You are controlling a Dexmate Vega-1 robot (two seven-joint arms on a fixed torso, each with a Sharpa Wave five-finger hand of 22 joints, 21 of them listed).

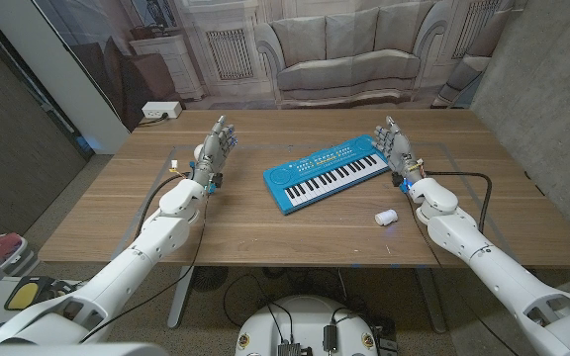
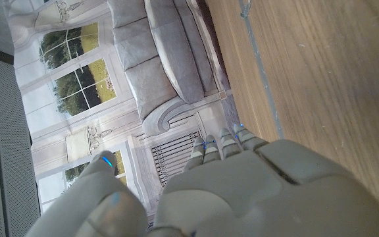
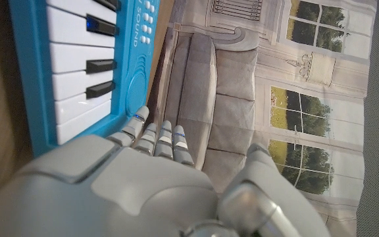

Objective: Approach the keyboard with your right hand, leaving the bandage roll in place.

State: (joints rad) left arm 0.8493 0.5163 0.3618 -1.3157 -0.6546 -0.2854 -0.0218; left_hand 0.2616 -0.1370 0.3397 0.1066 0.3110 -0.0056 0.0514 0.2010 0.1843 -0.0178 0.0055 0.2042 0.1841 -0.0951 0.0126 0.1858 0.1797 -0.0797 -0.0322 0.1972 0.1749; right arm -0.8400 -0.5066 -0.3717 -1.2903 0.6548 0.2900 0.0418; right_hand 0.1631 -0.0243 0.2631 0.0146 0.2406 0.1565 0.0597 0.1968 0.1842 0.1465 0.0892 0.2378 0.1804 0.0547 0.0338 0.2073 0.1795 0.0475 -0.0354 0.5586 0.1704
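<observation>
Glossy blue plastic keyboard (image 1: 327, 175) lies slantwise on wood-grain table (image 1: 265, 232), right hand (image 1: 396, 148) just beside its end, left hand (image 1: 215, 148) well apart, both open-fingered and empty, small white bandage roll (image 1: 386, 216) nearby.

the keyboard (image 3: 77, 59) is cut off by the right wrist picture's edge, its near end hidden behind the right hand (image 3: 130, 191); whether they touch is unclear.

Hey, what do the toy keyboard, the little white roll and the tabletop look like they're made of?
Keyboard: looks like moulded plastic, a glossy blue body with white and black keys. Bandage roll: probably soft fabric or gauze, matte white, too small to tell the weave. Table: wood or wood-look laminate, with visible brown grain and a smooth satin surface.
</observation>
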